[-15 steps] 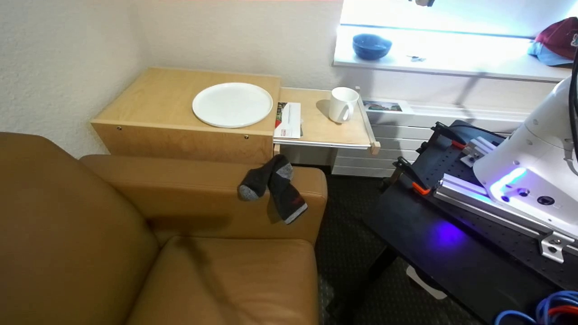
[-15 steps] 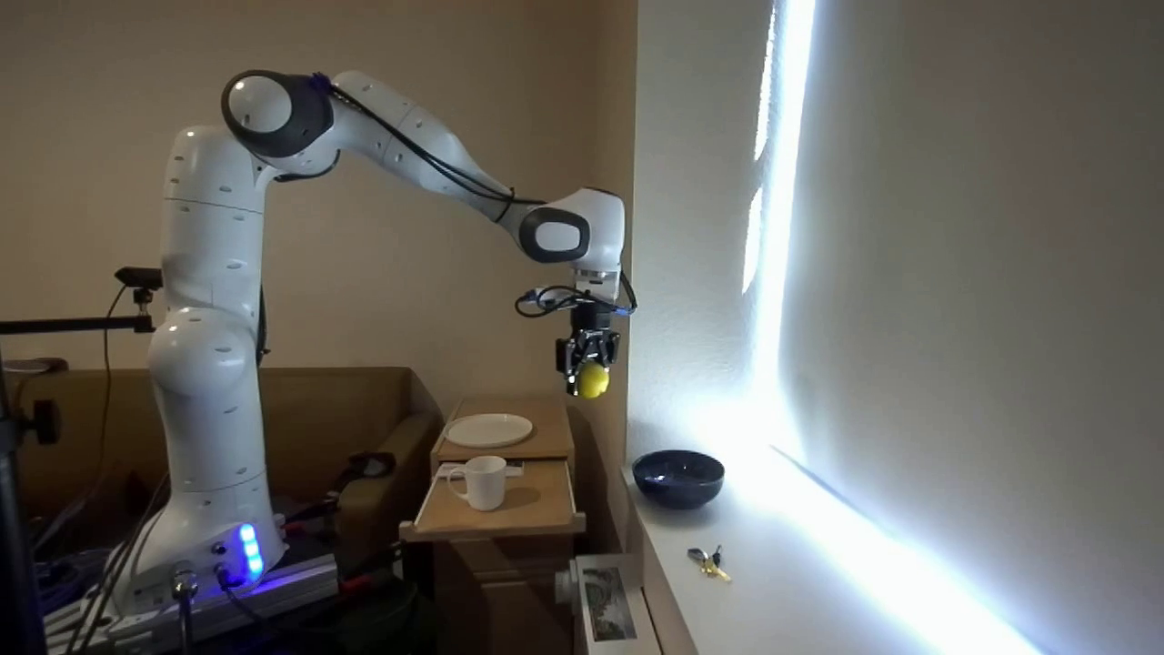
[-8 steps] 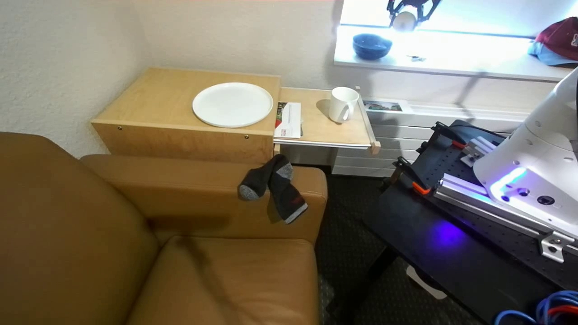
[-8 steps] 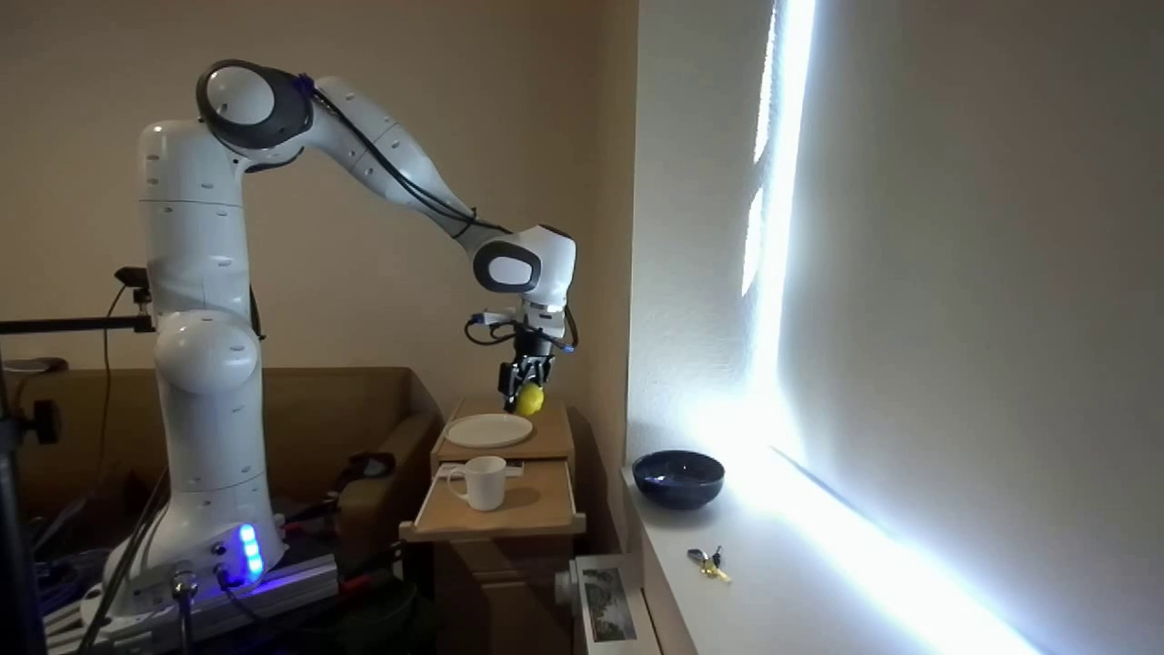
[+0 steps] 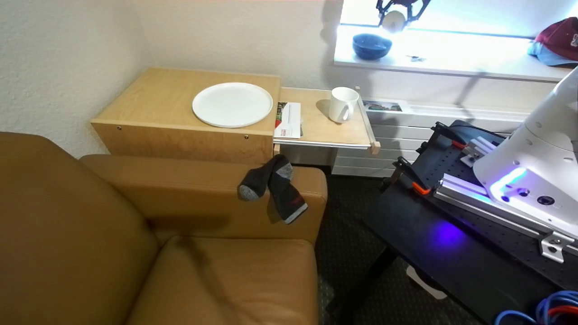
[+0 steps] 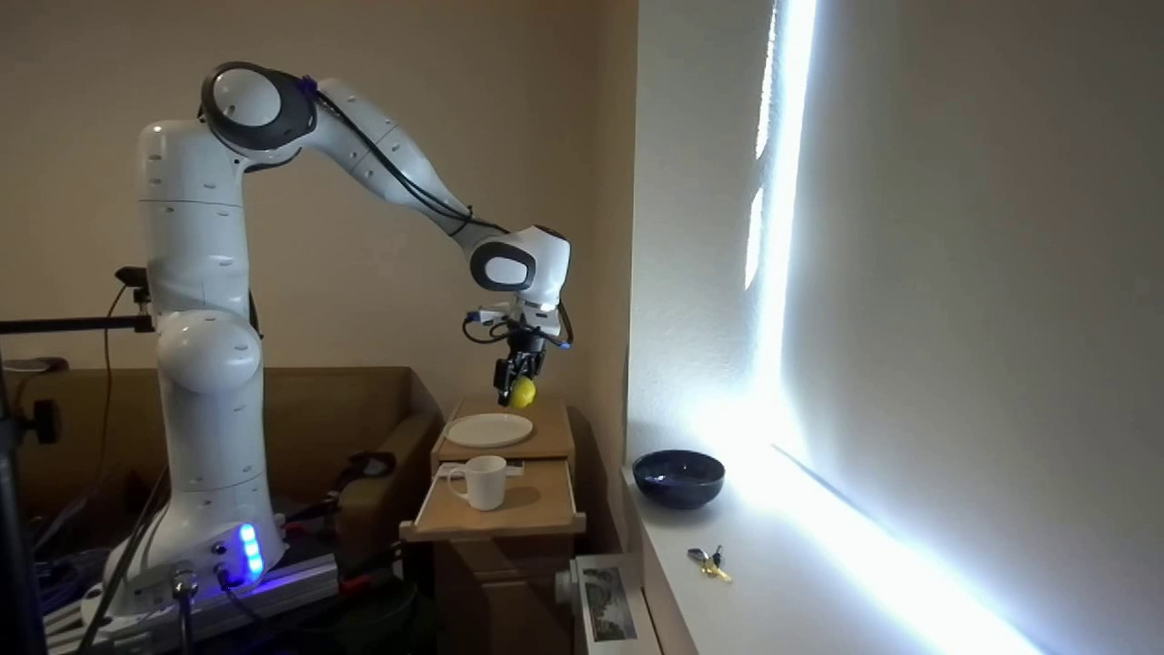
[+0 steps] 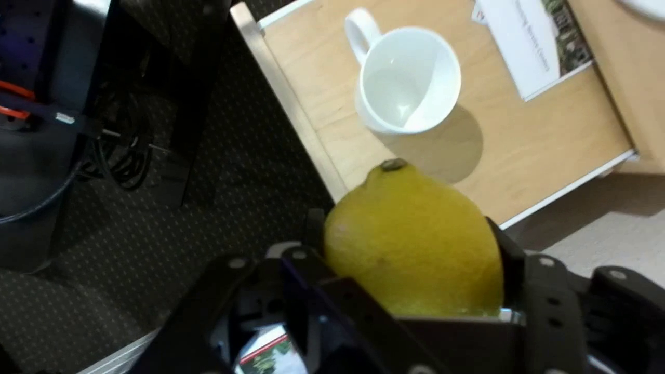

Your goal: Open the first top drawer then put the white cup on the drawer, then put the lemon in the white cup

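At the centre of the wrist view, the lemon (image 7: 415, 228) was yellow with a brown stem end, and the gripper (image 7: 410, 246) along the bottom was black. Toward the top, the cup (image 7: 409, 78) was plain white, the drawer (image 7: 558, 148) pale tan with white side edges. The floor (image 7: 249, 150) at left was near-black, patterned with rows of small pale dots. In an exterior view, the sofa (image 5: 262, 271) at lower left was caramel brown; near the middle, the socks (image 5: 283, 194) were charcoal with grey patches and a red mark. At upper right, the bowl (image 5: 371, 47) was dark blue and the cap (image 5: 558, 41) maroon and light blue.
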Motion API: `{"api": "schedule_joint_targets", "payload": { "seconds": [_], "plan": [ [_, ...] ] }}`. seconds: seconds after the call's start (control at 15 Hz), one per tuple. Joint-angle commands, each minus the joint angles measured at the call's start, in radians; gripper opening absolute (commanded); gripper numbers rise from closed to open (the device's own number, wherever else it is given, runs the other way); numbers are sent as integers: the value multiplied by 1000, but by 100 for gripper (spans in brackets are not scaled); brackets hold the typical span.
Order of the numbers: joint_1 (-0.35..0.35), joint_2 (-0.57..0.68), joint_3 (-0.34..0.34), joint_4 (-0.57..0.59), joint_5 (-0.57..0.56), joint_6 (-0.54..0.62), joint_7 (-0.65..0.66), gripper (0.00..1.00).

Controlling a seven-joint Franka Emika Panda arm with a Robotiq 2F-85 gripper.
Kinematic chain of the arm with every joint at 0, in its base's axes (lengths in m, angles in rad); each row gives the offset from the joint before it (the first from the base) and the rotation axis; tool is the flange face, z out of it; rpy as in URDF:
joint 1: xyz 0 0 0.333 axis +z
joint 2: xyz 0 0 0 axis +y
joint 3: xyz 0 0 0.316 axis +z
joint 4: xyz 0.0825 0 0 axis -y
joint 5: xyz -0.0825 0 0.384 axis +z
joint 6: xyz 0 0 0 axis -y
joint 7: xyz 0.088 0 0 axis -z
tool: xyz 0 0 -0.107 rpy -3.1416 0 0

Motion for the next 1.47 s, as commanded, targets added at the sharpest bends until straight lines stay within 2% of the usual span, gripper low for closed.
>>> {"api": "schedule_joint_targets", "payload": {
  "seconds": [0.0, 0.33, 0.53, 0.93, 1.0, 1.07, 1.13, 1.27, 1.33, 1.4],
  "plan": [
    [55, -43, 58, -11, 72, -39, -81, 45],
    [125, -29, 129, -28, 51, -20, -60, 45],
    [150, -24, 158, -60, -2, -12, -24, 45],
    [174, -4, 185, -108, -159, -4, 86, 45],
    [176, -1, 186, -111, -175, -1, 108, 45],
    [171, -3, 180, -98, -144, -17, 70, 45],
    [172, -2, 182, -101, -149, -17, 78, 70],
    [172, -2, 182, -100, -149, -17, 78, 70],
    [172, -2, 182, -100, -149, -17, 78, 45],
    [176, 21, 187, -94, -187, 13, 126, 45]
  ]
}}
